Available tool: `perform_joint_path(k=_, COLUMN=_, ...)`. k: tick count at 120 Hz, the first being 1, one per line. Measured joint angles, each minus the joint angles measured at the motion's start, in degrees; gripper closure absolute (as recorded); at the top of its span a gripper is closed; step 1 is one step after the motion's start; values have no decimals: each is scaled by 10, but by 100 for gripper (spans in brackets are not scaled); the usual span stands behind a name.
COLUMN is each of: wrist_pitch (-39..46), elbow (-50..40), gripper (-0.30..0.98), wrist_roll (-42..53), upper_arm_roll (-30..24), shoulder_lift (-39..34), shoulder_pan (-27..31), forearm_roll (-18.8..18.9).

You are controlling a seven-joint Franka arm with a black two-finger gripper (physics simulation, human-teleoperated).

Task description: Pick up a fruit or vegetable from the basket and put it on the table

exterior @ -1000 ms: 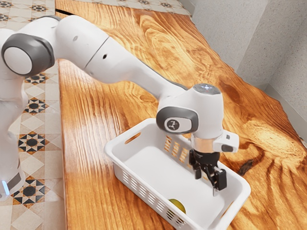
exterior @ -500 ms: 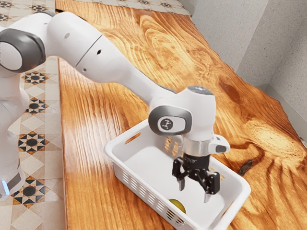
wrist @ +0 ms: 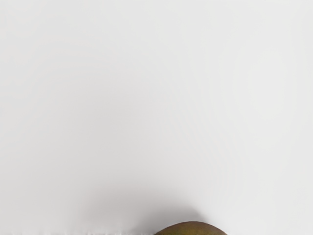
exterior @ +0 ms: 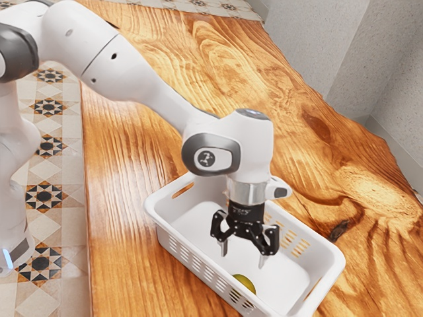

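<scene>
Swirl-grained table (exterior: pixel 125 178) | white slotted basket (exterior: pixel 195 223) | rounded olive-yellow produce (exterior: pixel 245 284) | hand (exterior: pixel 242 259) spread

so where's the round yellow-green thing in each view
Exterior view: the round thing is low in the picture, inside the basket by its near slotted wall.
Wrist view: the round thing is partly visible, cut off by the picture's edge.
Shared landmark: the basket's white inside.
</scene>
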Motion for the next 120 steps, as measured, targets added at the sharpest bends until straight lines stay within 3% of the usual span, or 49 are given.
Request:
perform_joint_path(k=17, wrist_pitch=0, elbow=-1, gripper=2, wrist_roll=-16, upper_arm_roll=0, shoulder_lift=0, shoulder_pan=0, forearm_roll=6)
perform_joint_path(k=36, wrist_pitch=5, elbow=11, gripper=3, wrist_roll=-14, upper_arm_roll=0, shoulder_lift=10, shoulder_pan=-3, forearm_roll=60)
perform_joint_path(k=51, wrist_pitch=15, elbow=16, gripper=4, wrist_roll=-5, upper_arm_roll=-1, shoulder_lift=19, shoulder_pan=-20, forearm_roll=81)
perform_joint_path(k=75, wrist_pitch=31, elbow=42, gripper=4, wrist_roll=7, upper_arm_roll=-1, shoulder_lift=44, shoulder_pan=-66, forearm_roll=89)
perform_joint_path(k=120, wrist_pitch=39, elbow=44, gripper=3, wrist_roll=20, upper_arm_roll=-1, shoulder_lift=51, shoulder_pan=-58, forearm_roll=90)
